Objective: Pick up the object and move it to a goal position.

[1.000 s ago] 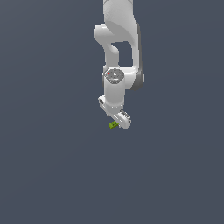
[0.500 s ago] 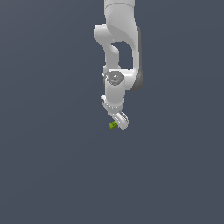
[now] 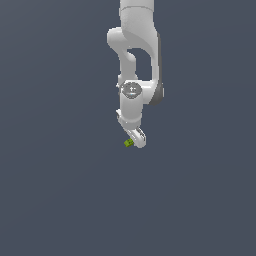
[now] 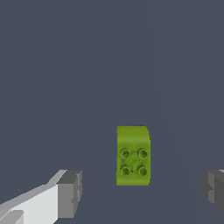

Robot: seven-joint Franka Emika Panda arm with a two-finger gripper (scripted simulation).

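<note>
Presently: block (image 4: 133, 155), yellow-green, four studs up, lying on the tabletop (image 4: 65, 65) between the spread pads (image 4: 70, 192) of the gripper (image 4: 140, 190), touching neither, long axis running across the closing line, slightly ahead of the fingertips.

A glossy white jointed robot arm (image 3: 134, 65) reaches down from the top of the exterior view, its white tool (image 3: 138, 139) just beside a tiny yellow-green blocky piece (image 3: 128, 143) over the plain dark grey-blue worktop (image 3: 60, 190).
</note>
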